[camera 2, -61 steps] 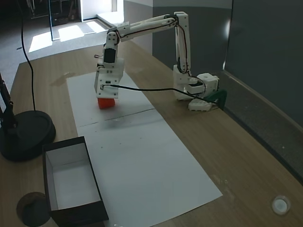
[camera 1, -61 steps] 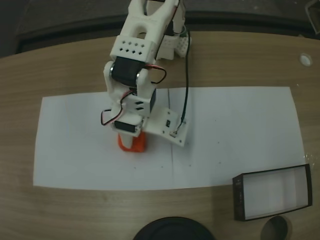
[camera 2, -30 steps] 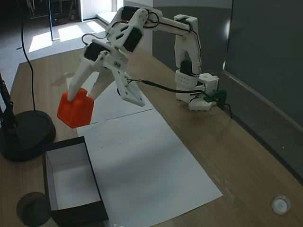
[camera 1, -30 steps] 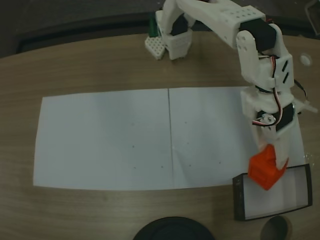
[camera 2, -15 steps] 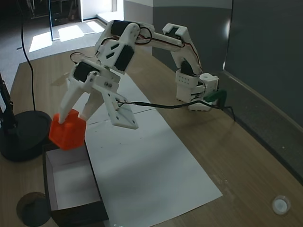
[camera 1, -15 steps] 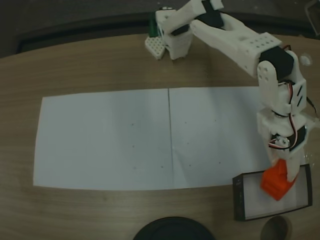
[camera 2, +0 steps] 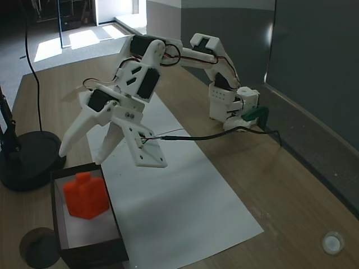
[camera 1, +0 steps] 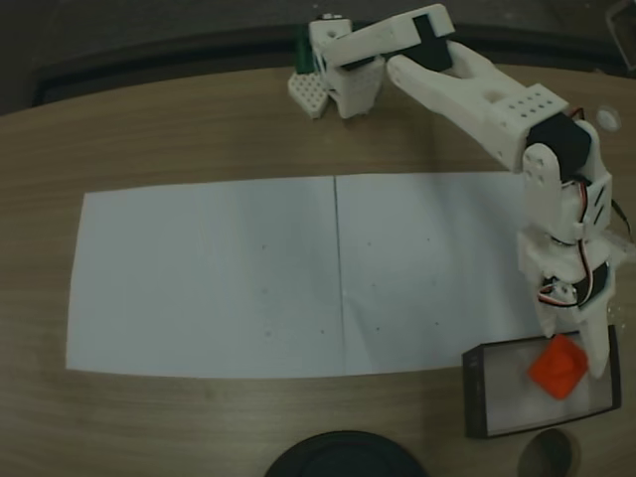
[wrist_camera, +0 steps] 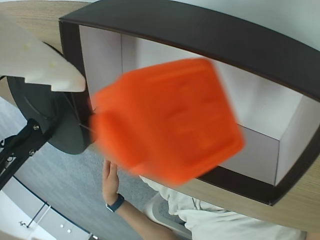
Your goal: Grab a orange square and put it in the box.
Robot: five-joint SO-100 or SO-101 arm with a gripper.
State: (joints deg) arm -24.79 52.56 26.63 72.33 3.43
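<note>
Claw (camera 2: 84, 148) is hanging spread and released above the box (camera 2: 115, 249), its fingers parting to drop the orange square (camera 2: 85, 195), which is falling below it into the box on the bench (camera 2: 291, 185).

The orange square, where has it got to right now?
The orange square is falling into the box at the table's near-left corner in a fixed view, just below the open pincer and apart from its fingers.
</note>
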